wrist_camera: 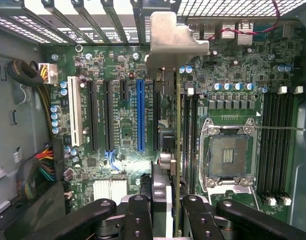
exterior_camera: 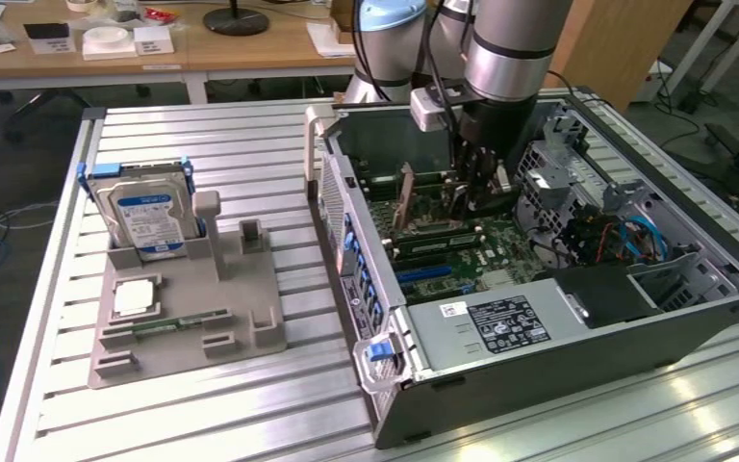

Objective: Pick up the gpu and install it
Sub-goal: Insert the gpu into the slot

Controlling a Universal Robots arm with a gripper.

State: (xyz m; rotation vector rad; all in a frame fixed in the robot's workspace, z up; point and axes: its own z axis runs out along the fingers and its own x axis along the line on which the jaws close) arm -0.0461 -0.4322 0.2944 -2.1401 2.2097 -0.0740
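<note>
Item: gpu (wrist_camera: 177,140), a thin card that we see edge-on in the wrist view, with its silver end bracket (wrist_camera: 175,40) towards the rear slot covers.
Location: inside the open computer case (exterior_camera: 575,332), held upright over the motherboard (wrist_camera: 117,130), above the row of expansion slots and just beside the memory slots (wrist_camera: 189,135).
Claw: gripper (wrist_camera: 165,215) pinches the gpu, one finger pressed against each face.
Step in hand: we judge the pickup done and the installing under way. The bracket appears to ride above the rear wall, so we take the card as not yet seated.
Next move calls for: by our judgement, lining the card's lower edge up with one slot, possibly the long blue slot (wrist_camera: 140,115), and the bracket with its rear opening. It then needs a straight, untilted press.
Risk: we expect a skewed card to bind or to land beside the slot.
Also on the table: hard drive (exterior_camera: 149,219) and memory stick (exterior_camera: 170,325) in the grey holder (exterior_camera: 261,322), on the exterior view's left, well apart from the case.
</note>
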